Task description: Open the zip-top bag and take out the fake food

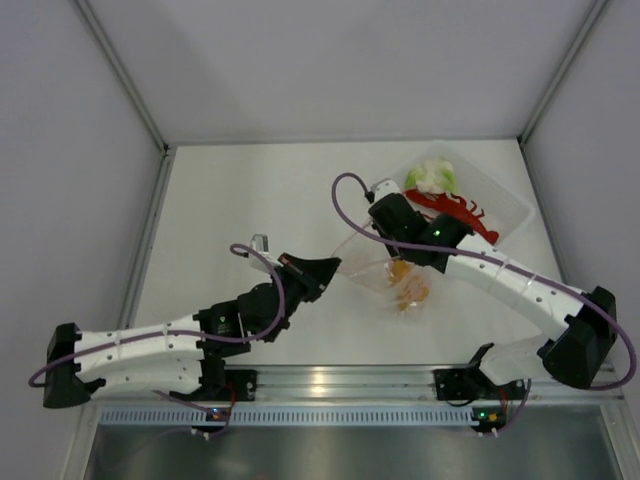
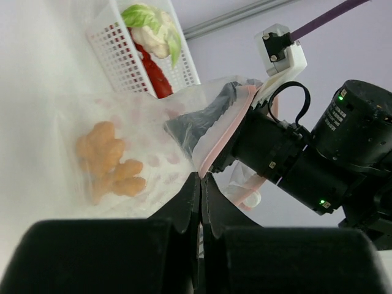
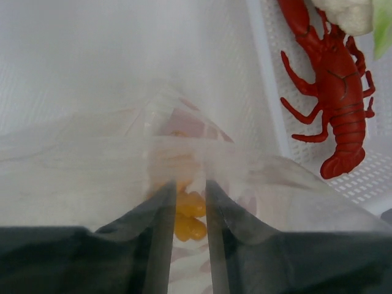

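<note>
The clear zip-top bag (image 1: pixel 368 262) lies mid-table with its mouth held up. My left gripper (image 1: pixel 335 268) is shut on the bag's pink zip strip (image 2: pixel 223 131), pinching it at the fingertips (image 2: pixel 202 176). My right gripper (image 1: pixel 393 256) reaches into the bag's mouth, showing grey through the plastic (image 2: pixel 199 122). Its fingers (image 3: pixel 188 184) stand a little apart with nothing clamped between them. An orange ridged piece (image 2: pixel 107 162) of fake food lies deeper inside the bag (image 3: pixel 92 177), beyond those fingertips (image 3: pixel 188 214). The red lobster (image 3: pixel 337 104) and the white-and-green vegetable (image 1: pixel 432 178) rest in the tray.
A rigid white rectangular tray (image 1: pixel 510 200) stands at the back right, just beyond the bag. Grey walls close in the table on the left, the back and the right. Both arms' bases sit on the rail along the near edge.
</note>
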### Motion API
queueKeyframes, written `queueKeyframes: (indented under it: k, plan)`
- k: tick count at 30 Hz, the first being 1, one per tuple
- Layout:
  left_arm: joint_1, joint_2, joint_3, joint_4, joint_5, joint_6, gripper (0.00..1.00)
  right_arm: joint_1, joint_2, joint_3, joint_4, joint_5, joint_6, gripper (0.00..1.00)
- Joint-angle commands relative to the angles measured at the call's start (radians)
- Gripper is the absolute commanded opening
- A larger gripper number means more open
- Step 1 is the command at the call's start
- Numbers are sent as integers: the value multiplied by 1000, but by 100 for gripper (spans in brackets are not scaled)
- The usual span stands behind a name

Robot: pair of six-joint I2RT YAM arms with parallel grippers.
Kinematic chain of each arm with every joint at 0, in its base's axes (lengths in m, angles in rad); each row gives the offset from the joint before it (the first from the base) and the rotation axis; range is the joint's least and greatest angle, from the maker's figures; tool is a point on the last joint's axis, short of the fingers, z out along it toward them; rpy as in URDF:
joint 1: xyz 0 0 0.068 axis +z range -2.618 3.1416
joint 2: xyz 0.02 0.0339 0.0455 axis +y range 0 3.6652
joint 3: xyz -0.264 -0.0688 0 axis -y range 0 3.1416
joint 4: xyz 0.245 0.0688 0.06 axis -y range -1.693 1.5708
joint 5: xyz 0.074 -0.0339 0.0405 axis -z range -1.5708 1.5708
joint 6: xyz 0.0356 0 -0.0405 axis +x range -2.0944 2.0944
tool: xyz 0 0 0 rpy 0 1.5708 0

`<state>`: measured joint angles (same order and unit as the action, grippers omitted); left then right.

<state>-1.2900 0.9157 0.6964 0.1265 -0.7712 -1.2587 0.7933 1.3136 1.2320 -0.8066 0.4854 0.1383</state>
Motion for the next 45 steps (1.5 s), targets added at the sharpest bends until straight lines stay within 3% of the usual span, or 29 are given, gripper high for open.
queueKeyframes:
  k: [1,9,13,25,28,33,40,45]
  plan:
    - [8,-78,-96,-88,-103,-48,0,38,27,0,-132,93,32,27]
    - [8,5,-60,-90,-20,6,0,112,-34,-118,-86,-57,141,29]
    - [0,32,-61,-88,-11,-11,0,115,-154,-306,29,-154,162,32]
    - [-72,158,121,-85,-76,142,0,58,-97,-420,171,-76,276,41]
    - [-72,189,173,-85,-74,217,0,44,-109,-425,226,-88,314,36]
    - [-72,241,239,-85,-40,288,0,50,-298,-474,394,-169,327,32]
    - [-72,340,301,-88,9,288,0,67,-309,-443,441,-185,326,26]
    - [-72,391,314,-88,-39,227,0,84,-300,-468,456,-216,365,24]
